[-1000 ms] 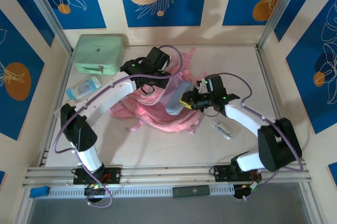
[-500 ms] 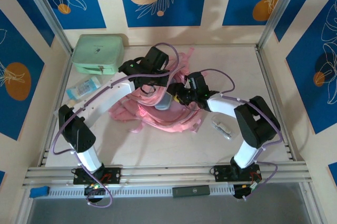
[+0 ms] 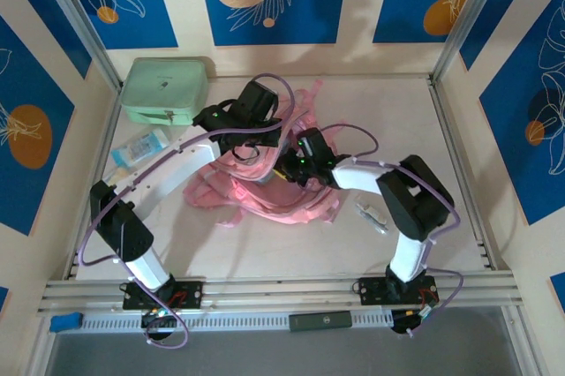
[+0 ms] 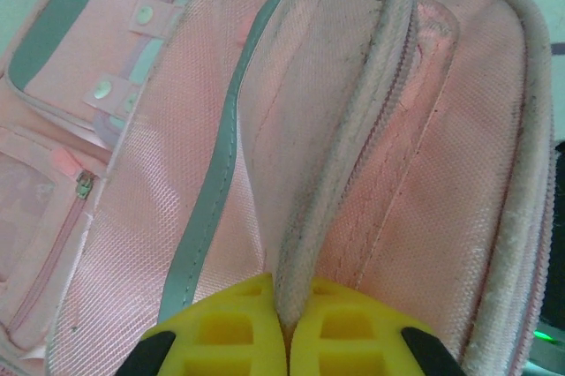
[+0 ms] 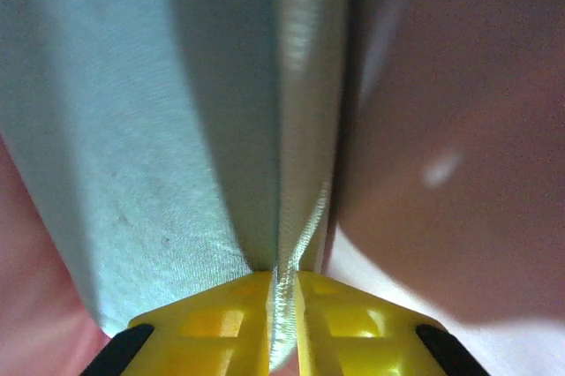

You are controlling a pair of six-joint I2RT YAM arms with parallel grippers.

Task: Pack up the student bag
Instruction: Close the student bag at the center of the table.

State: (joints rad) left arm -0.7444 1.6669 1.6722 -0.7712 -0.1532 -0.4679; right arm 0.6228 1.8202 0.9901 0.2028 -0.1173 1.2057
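Pinching the open rim of the pink backpack (image 4: 353,129) tight between the left fingers (image 4: 265,323); clamping a grey-blue pencil case (image 5: 132,129) by its seam between the right fingers (image 5: 252,314).

Pretty clearly a robotics lab cell, not a home or a classroom. The left arm (image 3: 168,164) and right arm (image 3: 415,204) are bolted to a slotted aluminium rail (image 3: 282,292) run along the near edge of the table (image 3: 291,248), and purple cables (image 3: 82,248) are looped along both. The table is boxed in on three sides by cream boards (image 3: 177,5) hung with blue printed panels (image 3: 309,5). Bare metal posts (image 3: 78,18) are stood at the far corners.
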